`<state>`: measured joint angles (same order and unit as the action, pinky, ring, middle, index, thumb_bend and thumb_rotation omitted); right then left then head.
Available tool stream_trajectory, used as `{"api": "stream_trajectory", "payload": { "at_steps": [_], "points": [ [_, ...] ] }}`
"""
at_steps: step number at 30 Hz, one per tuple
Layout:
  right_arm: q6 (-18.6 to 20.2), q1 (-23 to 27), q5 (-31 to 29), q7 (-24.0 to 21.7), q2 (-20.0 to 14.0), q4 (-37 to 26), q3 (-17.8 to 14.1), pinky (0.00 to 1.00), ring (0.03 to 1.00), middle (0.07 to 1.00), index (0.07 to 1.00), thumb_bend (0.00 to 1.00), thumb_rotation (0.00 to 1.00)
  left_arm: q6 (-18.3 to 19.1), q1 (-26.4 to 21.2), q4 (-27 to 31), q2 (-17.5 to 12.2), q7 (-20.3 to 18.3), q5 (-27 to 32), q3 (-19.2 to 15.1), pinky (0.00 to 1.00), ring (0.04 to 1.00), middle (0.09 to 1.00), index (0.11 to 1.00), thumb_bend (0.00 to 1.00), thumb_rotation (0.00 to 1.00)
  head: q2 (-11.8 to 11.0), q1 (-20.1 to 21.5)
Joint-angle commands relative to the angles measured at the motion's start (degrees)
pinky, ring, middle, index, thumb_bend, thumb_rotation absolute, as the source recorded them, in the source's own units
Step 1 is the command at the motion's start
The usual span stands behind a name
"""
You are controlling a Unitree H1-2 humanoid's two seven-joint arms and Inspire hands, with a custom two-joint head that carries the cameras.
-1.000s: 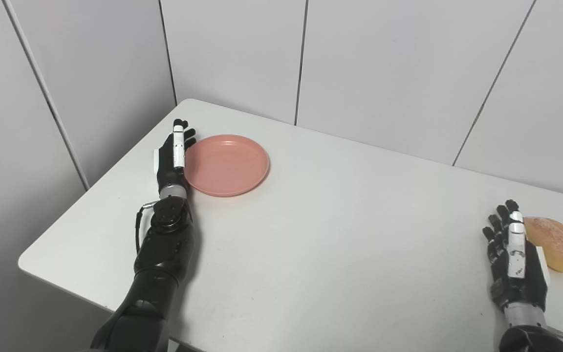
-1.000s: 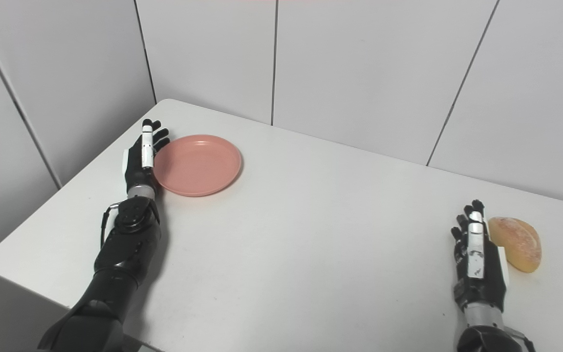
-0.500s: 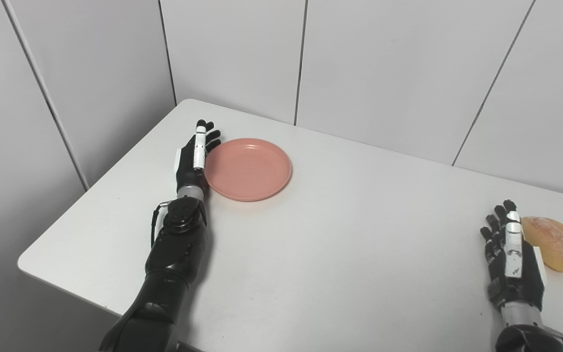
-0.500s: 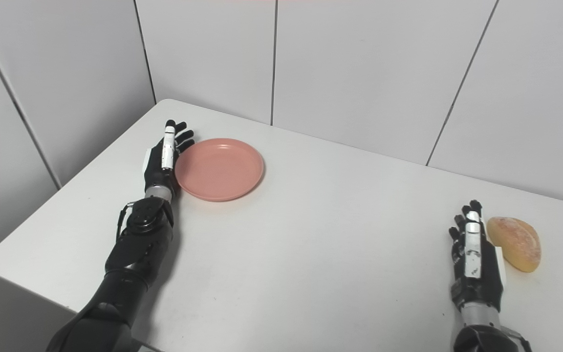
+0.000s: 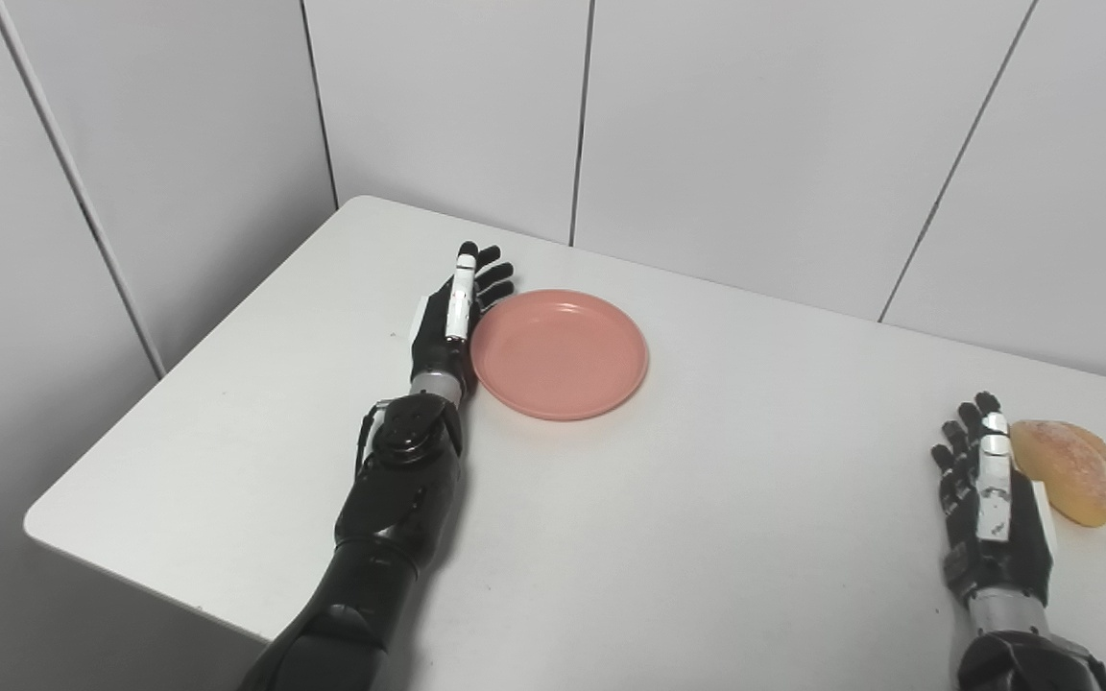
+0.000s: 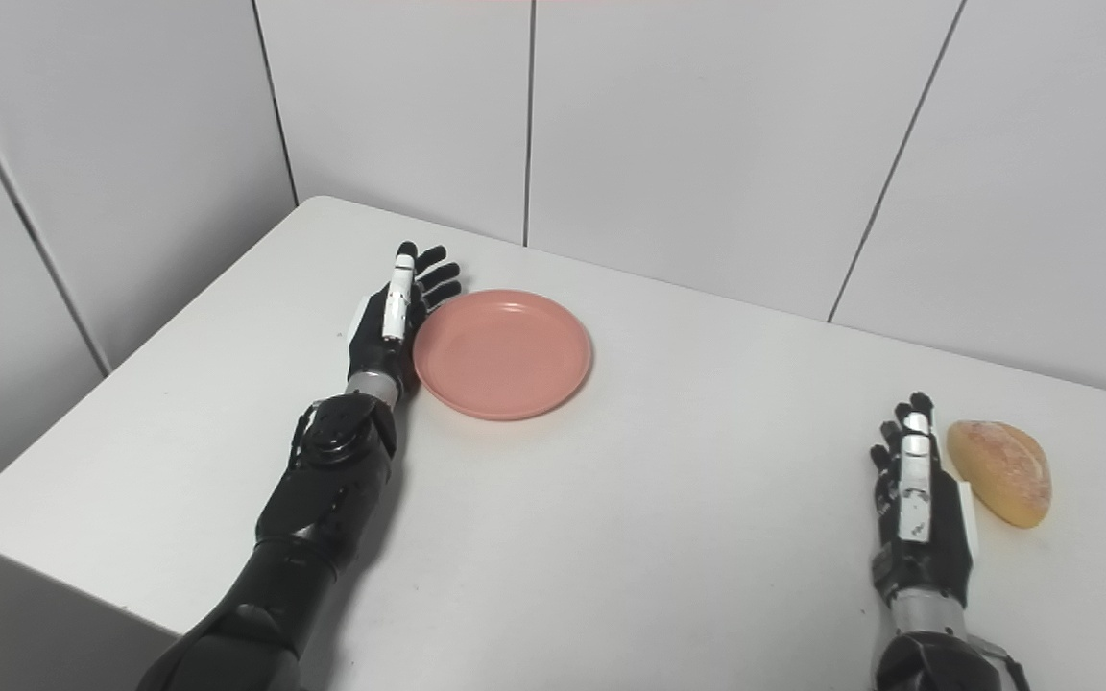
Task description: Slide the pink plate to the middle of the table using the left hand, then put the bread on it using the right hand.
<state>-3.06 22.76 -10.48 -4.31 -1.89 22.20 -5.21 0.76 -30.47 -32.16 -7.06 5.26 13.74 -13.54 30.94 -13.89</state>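
The pink plate (image 5: 561,355) lies flat on the white table (image 5: 611,537), left of its middle. My left hand (image 5: 449,321) is open, fingers straight, with its edge against the plate's left rim. The bread (image 5: 1068,470), a golden half-round piece, lies near the table's right side. My right hand (image 5: 992,509) is open and empty, resting on the table just left of the bread, close beside it. Both hands also show in the right eye view, the left hand (image 6: 392,317) and the right hand (image 6: 918,504).
White wall panels (image 5: 726,125) stand close behind the table's far edge and along its left side. The table's near left corner (image 5: 35,523) drops off to the floor. Bare tabletop lies between the plate and the right hand.
My left hand has pushed the plate to the right, toward the table's middle, staying against its left rim. The right hand has stayed beside the bread. The view shifted slightly.
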Motion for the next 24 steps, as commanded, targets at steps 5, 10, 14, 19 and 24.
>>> {"api": "stream_trajectory", "payload": {
  "at_steps": [5, 10, 14, 19, 24],
  "points": [
    [-0.6, 2.3, 0.2, 0.8, 0.7, -2.7, -0.1, 1.0, 1.0, 1.0, 1.0, 0.74, 0.89, 1.5, 0.5, 1.4, 0.7, -2.9, -1.1, 3.0, 0.82, 0.838, 0.827, 0.818, 0.49, 1.0, 0.9, 3.2],
    [-0.8, 2.6, 1.0, 1.8, 1.4, -2.7, 0.3, 1.0, 1.0, 1.0, 1.0, 0.74, 0.9, 1.4, 1.2, 2.4, 1.2, -4.1, -2.0, 4.8, 0.84, 0.848, 0.84, 0.836, 0.49, 1.0, 1.8, 6.4],
    [-1.1, 2.7, 1.4, 2.6, 2.1, -2.8, 0.4, 1.0, 1.0, 1.0, 1.0, 0.71, 0.9, 1.9, 1.4, 3.0, 1.9, -3.9, -2.5, 5.5, 0.83, 0.838, 0.827, 0.823, 0.5, 1.0, 2.3, 8.3],
    [-0.6, 3.1, 1.6, 3.6, 3.2, -3.0, 0.2, 1.0, 1.0, 1.0, 1.0, 0.71, 0.89, 3.6, 1.9, 4.7, 3.1, -4.8, -2.6, 6.7, 0.82, 0.837, 0.823, 0.821, 0.48, 1.0, 3.8, 11.0],
    [-0.7, 3.5, 1.9, 5.2, 4.3, -3.0, 0.0, 1.0, 0.987, 1.0, 1.0, 0.67, 0.87, 3.8, 2.6, 5.9, 4.0, -6.0, -2.4, 7.4, 0.84, 0.852, 0.833, 0.83, 0.48, 1.0, 3.7, 12.1]
  ]
}}
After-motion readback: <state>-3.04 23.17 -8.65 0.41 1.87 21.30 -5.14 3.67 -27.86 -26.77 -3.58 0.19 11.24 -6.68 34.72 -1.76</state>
